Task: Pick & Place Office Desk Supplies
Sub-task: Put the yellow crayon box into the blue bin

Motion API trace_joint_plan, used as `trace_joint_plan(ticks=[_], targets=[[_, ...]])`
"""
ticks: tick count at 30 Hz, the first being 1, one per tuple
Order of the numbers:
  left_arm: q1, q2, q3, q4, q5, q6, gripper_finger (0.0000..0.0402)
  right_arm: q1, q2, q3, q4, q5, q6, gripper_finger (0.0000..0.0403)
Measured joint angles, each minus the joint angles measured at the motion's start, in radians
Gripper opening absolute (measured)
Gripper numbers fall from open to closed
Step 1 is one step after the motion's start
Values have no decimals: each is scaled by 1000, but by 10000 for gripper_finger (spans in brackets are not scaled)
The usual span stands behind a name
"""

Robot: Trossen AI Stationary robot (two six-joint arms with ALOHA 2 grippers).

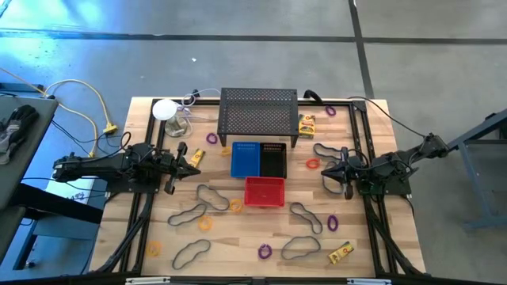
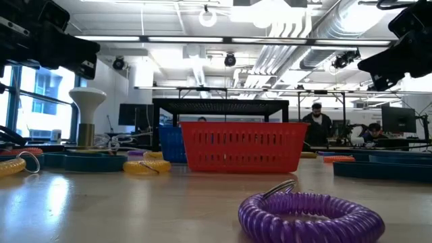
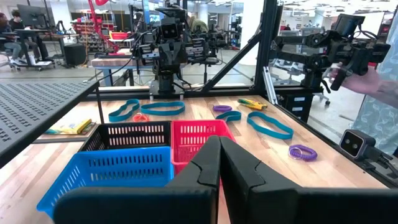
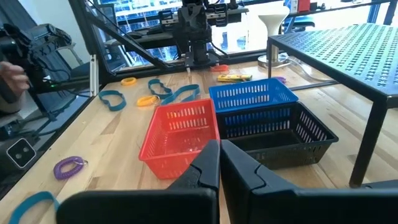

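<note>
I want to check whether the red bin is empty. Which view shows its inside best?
The high view: it looks straight down into the red bin, where nothing shows inside. The right wrist view looks in at a slant, and the bottom looks bare too. The left wrist view shows mostly the rim, the low view only its slotted wall.

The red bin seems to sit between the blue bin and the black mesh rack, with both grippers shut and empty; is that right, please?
Not quite. The high view shows the red bin on the far side of the blue bin from the black mesh rack; the blue bin lies between them. The left gripper and right gripper are indeed shut and empty.
</note>
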Motion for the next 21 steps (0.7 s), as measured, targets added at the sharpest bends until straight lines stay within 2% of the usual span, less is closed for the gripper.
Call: trace_joint_plan(ticks=[5,11,21], targets=[[0,0,0,4,0,0,0,0,0,-2,17,-1,-30,2],[0,0,0,6,0,26,0,0,0,-7,79,-1,75,2],[0,1,0,3,4,14,0,0,0,-5,91,0,-37,2]])
